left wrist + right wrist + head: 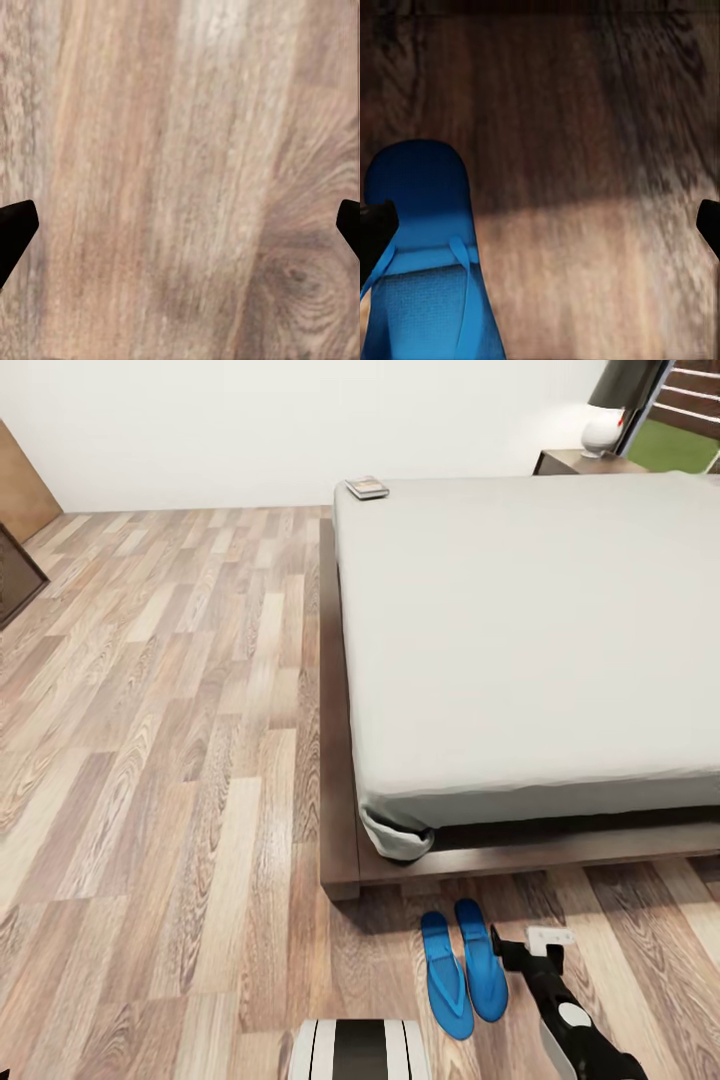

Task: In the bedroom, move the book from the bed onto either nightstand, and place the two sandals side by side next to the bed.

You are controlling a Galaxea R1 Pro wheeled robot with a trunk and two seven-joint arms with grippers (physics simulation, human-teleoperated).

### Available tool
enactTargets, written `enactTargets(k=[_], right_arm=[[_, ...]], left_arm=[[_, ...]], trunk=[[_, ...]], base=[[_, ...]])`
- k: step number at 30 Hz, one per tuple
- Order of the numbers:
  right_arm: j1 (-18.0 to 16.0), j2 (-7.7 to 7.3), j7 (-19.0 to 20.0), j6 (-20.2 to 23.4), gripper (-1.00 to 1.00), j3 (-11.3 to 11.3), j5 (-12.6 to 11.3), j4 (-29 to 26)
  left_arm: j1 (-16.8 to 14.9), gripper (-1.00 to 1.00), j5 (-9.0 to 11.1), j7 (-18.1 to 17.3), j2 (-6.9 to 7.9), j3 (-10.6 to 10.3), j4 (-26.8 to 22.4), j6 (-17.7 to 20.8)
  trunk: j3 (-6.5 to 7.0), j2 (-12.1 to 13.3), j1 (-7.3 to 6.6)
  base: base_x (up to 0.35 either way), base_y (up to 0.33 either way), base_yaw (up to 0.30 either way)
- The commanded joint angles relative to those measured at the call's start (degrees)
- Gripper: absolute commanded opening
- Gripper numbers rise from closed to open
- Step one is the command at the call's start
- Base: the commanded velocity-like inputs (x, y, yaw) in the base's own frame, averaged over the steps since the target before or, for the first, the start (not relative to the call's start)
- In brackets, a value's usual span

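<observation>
Two bright blue sandals (445,980) (482,960) lie side by side on the wood floor just off the corner of the bed's (340,830) dark frame. My right gripper (518,952) hovers low right beside the right-hand sandal, open and empty; its wrist view has one sandal (424,277) under one fingertip (375,232) and bare floor between the fingers. The book (367,487) rests on the far corner of the pale mattress. My left gripper (180,232) is open over bare floor planks. A dark nightstand (575,461) stands beyond the bed's far side.
A white lamp (603,432) sits on the nightstand beside a window. A dark wooden cabinet (15,575) stands at the far left by the wall. Wide plank floor (170,740) stretches along the bed's left side. My own base (360,1050) shows at the bottom edge.
</observation>
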Motion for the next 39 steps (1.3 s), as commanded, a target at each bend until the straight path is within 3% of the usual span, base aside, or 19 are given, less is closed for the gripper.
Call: enactTargets(k=[1, 9, 16, 26, 34, 39], right_arm=[[0.0, 0.04, 0.0, -0.2, 1.0, -0.4, 0.5, 0.0], [0.0, -0.01, -0.1, -0.1, 1.0, -0.5, 0.6, 0.5], [0.1, -0.09, -0.3, -0.1, 1.0, -0.5, 0.6, 1.8], [0.3, -0.22, -0.3, -0.1, 1.0, -0.6, 0.6, 3.0], [0.4, -0.39, -0.3, 0.1, 1.0, -0.5, 0.7, 3.7], [0.4, -0.48, -0.3, 0.4, 1.0, -0.4, 0.8, 5.0]], left_arm=[[0.0, 1.0, 0.4, -0.1, 0.01, -0.5, 0.1, -0.2], [0.0, 1.0, 0.4, 0.0, 0.01, -0.5, 0.1, -0.2], [0.0, 1.0, 0.4, 0.1, 0.01, -0.5, 0.1, -0.2], [0.0, 1.0, 0.4, 0.2, 0.01, -0.5, 0.1, -0.2], [0.0, 1.0, 0.4, 2.0, 0.01, -0.6, 0.1, -0.2], [0.0, 1.0, 0.4, 3.1, -0.02, -0.7, 0.1, -0.2]], trunk=[[0.2, 0.0, -0.03], [1.97, 0.1, -0.24], [1.97, 0.1, -0.24], [4.18, 0.2, -0.5], [4.41, 0.3, -0.52], [5.51, 0.3, -0.65]], base=[[0.0, 0.0, 0.0], [0.0, 0.0, 0.0], [0.0, 0.0, 0.0], [0.0, 0.0, 0.0], [0.0, 0.0, 0.0], [0.0, 0.0, 0.0]])
